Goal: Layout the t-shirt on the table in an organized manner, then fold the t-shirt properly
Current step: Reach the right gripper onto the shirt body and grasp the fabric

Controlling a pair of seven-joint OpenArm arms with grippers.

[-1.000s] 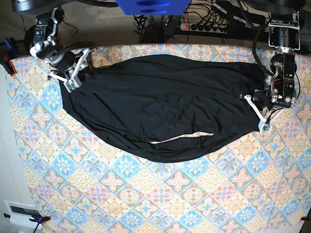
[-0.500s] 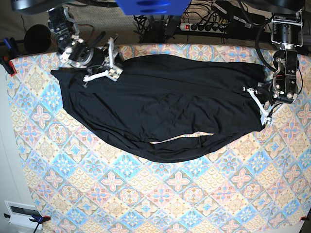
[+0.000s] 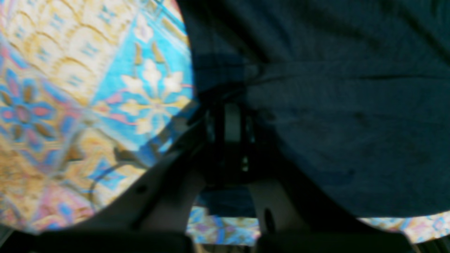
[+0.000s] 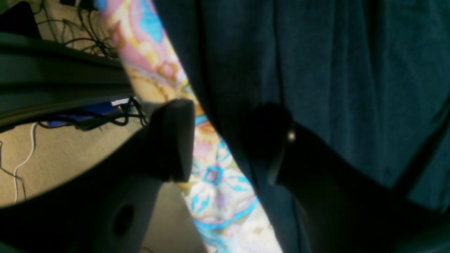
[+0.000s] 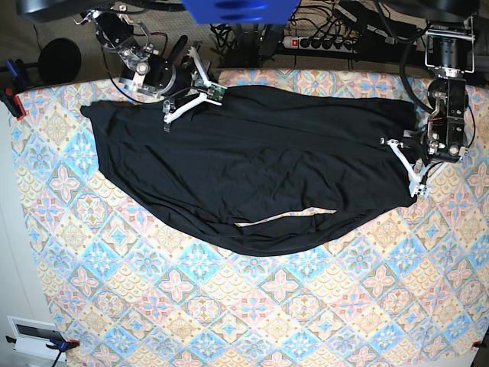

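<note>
The t-shirt [image 5: 260, 168] lies crosswise; left fingers [image 5: 407, 170] pinch it, right fingers [image 5: 192, 96] spread wide.

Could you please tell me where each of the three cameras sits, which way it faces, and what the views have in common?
Base: overhead, facing straight down on the table and black t-shirt; both arms show at the far edge.
Left wrist: on the left arm, facing past the left hand, shut on the shirt's edge.
Right wrist: on the right arm, facing past the open right hand, which straddles the shirt's edge.
Shared: every view shows the shirt on the tile-patterned cloth.
</note>
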